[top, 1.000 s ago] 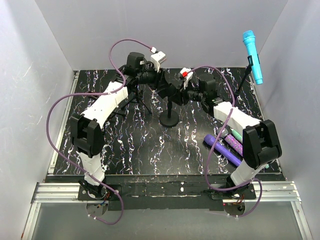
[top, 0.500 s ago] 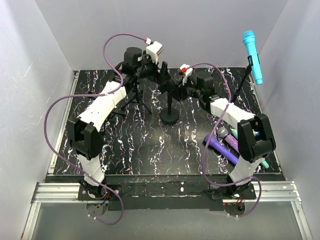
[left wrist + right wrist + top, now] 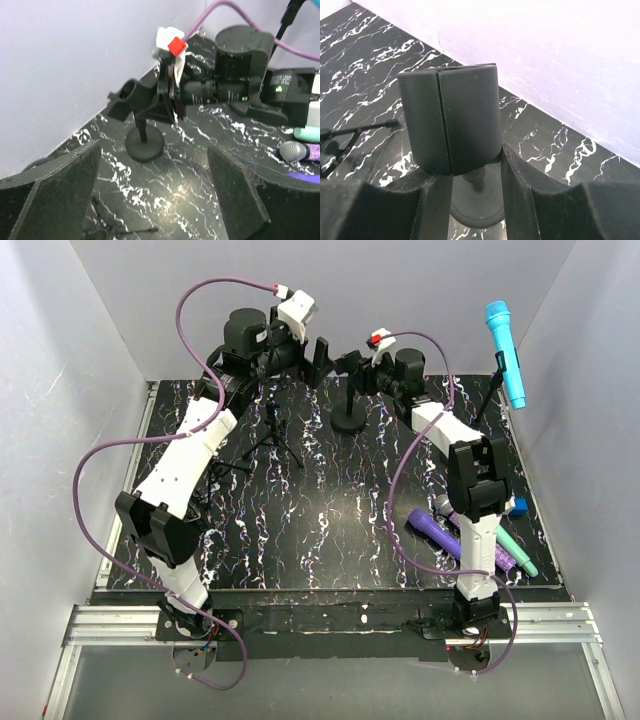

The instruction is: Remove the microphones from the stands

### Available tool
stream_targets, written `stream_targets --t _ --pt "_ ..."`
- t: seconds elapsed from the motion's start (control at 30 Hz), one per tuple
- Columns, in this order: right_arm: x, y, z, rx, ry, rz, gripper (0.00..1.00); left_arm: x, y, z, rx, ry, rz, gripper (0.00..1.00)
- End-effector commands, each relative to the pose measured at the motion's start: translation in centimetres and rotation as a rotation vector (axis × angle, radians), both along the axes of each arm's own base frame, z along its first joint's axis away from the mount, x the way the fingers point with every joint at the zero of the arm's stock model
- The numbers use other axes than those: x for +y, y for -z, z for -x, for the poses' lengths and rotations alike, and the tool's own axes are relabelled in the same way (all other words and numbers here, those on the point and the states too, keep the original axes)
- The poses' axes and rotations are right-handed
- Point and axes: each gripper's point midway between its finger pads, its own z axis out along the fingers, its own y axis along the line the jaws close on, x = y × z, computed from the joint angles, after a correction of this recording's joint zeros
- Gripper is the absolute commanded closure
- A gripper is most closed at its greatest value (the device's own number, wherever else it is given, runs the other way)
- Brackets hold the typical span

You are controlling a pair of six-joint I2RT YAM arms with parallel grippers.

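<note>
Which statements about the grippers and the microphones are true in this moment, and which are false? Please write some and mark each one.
1. The left gripper is open. True.
2. The blue microphone lies flat on the table. False: it sits raised on a stand at the right rear.
3. The right gripper is shut on the top of the round-base stand. True.
4. The left gripper holds the purple microphone. False: it lies on the table beside the right arm.

Robotics lab test cell, white panel walls [image 3: 60, 390] on three sides, black marbled tabletop [image 3: 330, 530], two cabled robot arms [image 3: 185, 465] bolted to aluminium rails [image 3: 330, 623].
</note>
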Motion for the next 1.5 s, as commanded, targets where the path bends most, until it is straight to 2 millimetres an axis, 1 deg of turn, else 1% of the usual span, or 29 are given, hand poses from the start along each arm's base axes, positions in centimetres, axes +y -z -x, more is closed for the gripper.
stream_targets --t 0.0,0.03,0.1,0.17,0.2,0.23,0.27,0.37,0.43,0.47,0.5,0.6,0.63,0.67,0.7,0.73,0.8,0.83,0.87,0.93,0.97,1.0,1.03,1.07,1.1,1.2,1.3,1.37,1.47 --pt "0.5 -6.6 -2.4 -0.161 0.04 -0.078 0.96 1.8 -0.4 1.8 -0.009 -0.028 -0.076 0.1" --pt "0.4 -6.1 -2.4 -0.147 0.035 -0.069 0.88 1.9 0.1 1.9 0.003 -0.031 -0.083 0.03" --pt "0.1 -5.5 -2.2 -0.127 0.043 -0.062 0.67 2.0 0.8 2.0 0.027 -0.038 -0.083 0.02" --pt "-0.4 -5.4 -1.8 -0.114 0.054 -0.058 0.39 2.2 1.4 2.1 0.05 -0.052 -0.075 0.02" --pt "-0.7 -5.7 -1.5 -0.108 0.057 -0.058 0.26 2.3 2.0 1.9 0.06 -0.067 -0.075 0.02" --pt "-1.1 -5.9 -1.2 -0.102 0.06 -0.057 0.2 2.6 2.0 1.8 0.051 -0.088 -0.074 0.02" --pt "-1.3 -6.7 -0.8 -0.104 0.06 -0.058 0.18 2.9 2.6 1.5 0.057 -0.114 -0.079 0.02" --pt "-2.2 -7.9 1.2 -0.09 0.053 -0.056 0.15 3.6 3.5 1.3 0.062 -0.153 -0.093 0.02" --pt "-3.0 -9.0 2.9 -0.086 0.058 -0.059 0.14 3.4 4.0 1.8 0.066 -0.131 -0.09 0.02" --pt "-3.4 -9.0 3.8 -0.073 0.061 -0.054 0.14 3.1 4.1 2.1 0.064 -0.109 -0.086 0.02" --pt "-3.6 -9.4 5.2 -0.039 0.063 -0.081 0.13 2.9 3.8 2.4 0.051 -0.09 -0.074 0.02" --pt "-4.1 -10.8 10.4 0.0 0.008 -0.103 0.13 2.4 4.3 2.9 0.032 -0.053 -0.052 0.02" --pt "-4.3 -11.7 12.1 -0.001 -0.004 -0.108 0.13 2.5 4.5 3.0 0.028 -0.055 -0.049 0.02" --pt "-4.9 -12.9 13.8 -0.022 -0.008 -0.103 0.17 2.6 4.5 3.0 0.018 -0.062 -0.04 0.02" --pt "-6.0 -15.2 15.5 -0.067 0.02 -0.086 0.2 2.7 4.7 3.2 0.022 -0.072 -0.028 0.02" --pt "-7.3 -16.6 16.2 -0.088 0.077 -0.068 0.21 2.6 4.9 3.3 0.026 -0.063 -0.023 0.02" --pt "-10.5 -19.6 17.3 -0.162 0.203 0.005 0.21 1.4 5.4 4.8 0.042 0.048 -0.041 0.02" --pt "-12.5 -21.0 17.4 -0.193 0.276 0.034 0.2 0.7 5.7 5.6 0.059 0.103 -0.043 0.02" --pt "-14.4 -22.6 17.6 -0.221 0.337 0.047 0.17 0.3 5.8 5.8 0.076 0.106 -0.029 0.02" --pt "-18.1 -24.5 17.3 -0.223 0.437 0.065 0.13 0.2 6.3 5.6 0.12 0.088 -0.007 0.02" --pt "-20.5 -25.0 16.9 -0.2 0.498 0.083 0.12 0.1 6.5 5.6 0.129 0.083 -0.001 0.02" --pt "-21.6 -25.2 16.6 -0.172 0.524 0.101 0.1 0.2 6.5 5.5 0.133 0.074 0.005 0.02" --pt "-23.6 -25.1 16.0 -0.132 0.568 0.122 0.09 0.2 6.8 5.5 0.141 0.068 0.008 0.02" --pt "-24.0 -24.6 15.7 -0.091 0.566 0.144 0.09 0.2 6.9 5.3 0.136 0.062 0.008 0.02" --pt "-26.2 -24.5 15.2 -0.069 0.612 0.165 0.08 0.2 7.3 5.2 0.145 0.048 0.0 0.02" --pt "-28.3 -23.1 14.2 0.009 0.624 0.205 0.07 0.2 8.5 5.5 0.209 0.036 -0.005 0.02" --pt "-29.1 -22.0 13.6 0.063 0.605 0.208 0.07 0.1 8.1 6.0 0.185 0.056 0.016 0.02" --pt "-29.5 -21.5 13.2 0.08 0.591 0.218 0.07 0.2 8.3 6.3 0.187 0.059 0.016 0.02" --pt "-30.5 -20.4 12.3 0.102 0.61 0.246 0.07 0.5 8.1 6.4 0.178 0.047 0.018 0.02"
